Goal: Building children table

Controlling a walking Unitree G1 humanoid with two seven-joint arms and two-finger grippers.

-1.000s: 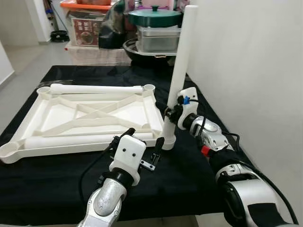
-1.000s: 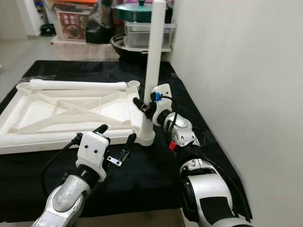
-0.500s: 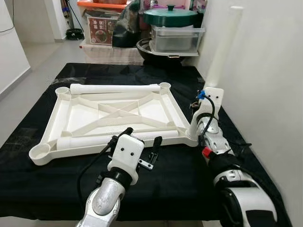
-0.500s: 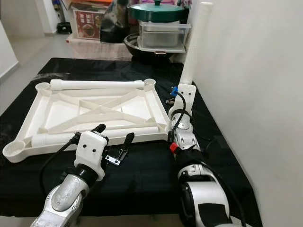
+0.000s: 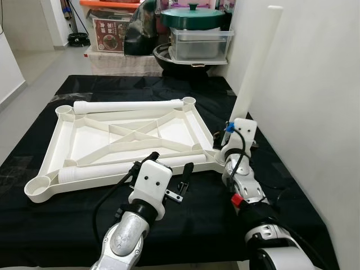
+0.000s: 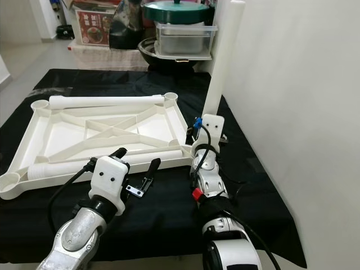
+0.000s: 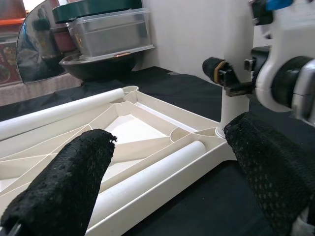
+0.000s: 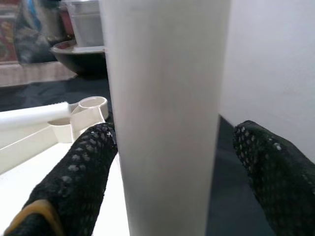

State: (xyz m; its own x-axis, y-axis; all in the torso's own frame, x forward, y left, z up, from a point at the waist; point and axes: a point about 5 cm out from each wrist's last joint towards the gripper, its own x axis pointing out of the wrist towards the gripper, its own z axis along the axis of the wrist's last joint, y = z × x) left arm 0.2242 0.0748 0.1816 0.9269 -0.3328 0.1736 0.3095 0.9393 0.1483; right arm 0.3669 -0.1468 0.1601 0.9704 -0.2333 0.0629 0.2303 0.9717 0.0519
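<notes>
An upside-down white tabletop (image 5: 201,126) lies on the black-covered table. One loose white leg (image 5: 126,106) rests along its far side, and another (image 5: 112,169) along its near side. A third leg (image 5: 256,62) stands upright in the near right corner socket. My right gripper (image 5: 235,125) is open around it low down, with a black finger (image 8: 83,162) on each side. My left gripper (image 5: 169,166) hovers open just before the tabletop's near edge, its fingers (image 7: 64,182) wide apart with nothing between them.
A white wall (image 5: 315,84) rises close on the right, next to the upright leg. Beyond the table stand a green lidded pot (image 5: 194,17), a clear plastic box (image 5: 199,45) and a dark wok (image 5: 180,64). Bare black cloth (image 5: 214,225) lies near me.
The whole view has shifted as my head moved. My right wrist has turned around the upright leg, from its right side to its near side. The left gripper has stayed put.
</notes>
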